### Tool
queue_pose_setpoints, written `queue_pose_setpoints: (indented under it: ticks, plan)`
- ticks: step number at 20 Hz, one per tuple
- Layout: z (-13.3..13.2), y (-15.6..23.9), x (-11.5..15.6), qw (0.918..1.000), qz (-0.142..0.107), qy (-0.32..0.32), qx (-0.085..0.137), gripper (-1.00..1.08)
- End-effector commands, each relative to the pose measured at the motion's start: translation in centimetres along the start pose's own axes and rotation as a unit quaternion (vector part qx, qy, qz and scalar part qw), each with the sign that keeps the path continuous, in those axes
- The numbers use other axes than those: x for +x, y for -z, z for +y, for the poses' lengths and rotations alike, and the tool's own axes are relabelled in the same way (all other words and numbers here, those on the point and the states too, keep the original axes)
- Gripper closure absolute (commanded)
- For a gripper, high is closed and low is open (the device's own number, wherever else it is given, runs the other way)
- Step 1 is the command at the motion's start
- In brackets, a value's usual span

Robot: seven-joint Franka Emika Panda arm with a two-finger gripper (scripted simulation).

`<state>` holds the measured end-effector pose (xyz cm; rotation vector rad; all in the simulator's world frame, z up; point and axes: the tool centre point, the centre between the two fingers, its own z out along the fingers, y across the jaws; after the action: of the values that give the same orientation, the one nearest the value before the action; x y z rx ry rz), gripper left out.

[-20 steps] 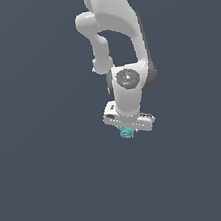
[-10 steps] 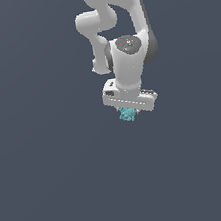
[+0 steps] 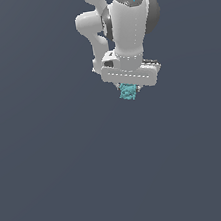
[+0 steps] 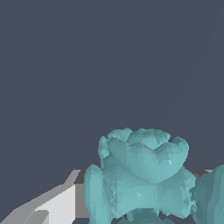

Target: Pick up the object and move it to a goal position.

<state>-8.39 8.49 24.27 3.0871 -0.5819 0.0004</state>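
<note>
The arm [image 3: 128, 23] is climbing toward the upper part of the exterior view — half a second ago the jaws were sitting near the middle of the frame, and a second ago a little lower again, whereas now the gripper [image 3: 128, 90] is hanging in the upper right of centre. The lump [image 3: 128, 92] is travelling with it: the small teal, knobbly shape is staying tucked just under the white gripper body, keeping the same place against the jaws through all three moments.

That is pointing to a firm hold. The jaws are clamped on the lump, which is off the tabletop [image 3: 58, 181] and being carried in the air; no shadow or contact with the grey surface is showing beneath it. In the wrist view the lump [image 4: 142, 179] is filling the lower right of the picture, with a pale finger [image 4: 52, 205] pressing in beside it at the lower left.

So the pick-up part appears done, and the carry to the goal seems to be under way — though no goal marker is showing in either view, so how far remains cannot be judged.
</note>
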Motion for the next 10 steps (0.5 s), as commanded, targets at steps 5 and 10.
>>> queue_pose_setpoints:
  ticks: [5, 10]
  plan:
    - [0.4, 4.8, -2.8, 1.0, 0.0, 0.0, 0.0, 1.08]
    - [0.5, 7.5, -4.2, 1.0, 0.0, 0.0, -0.001, 1.08]
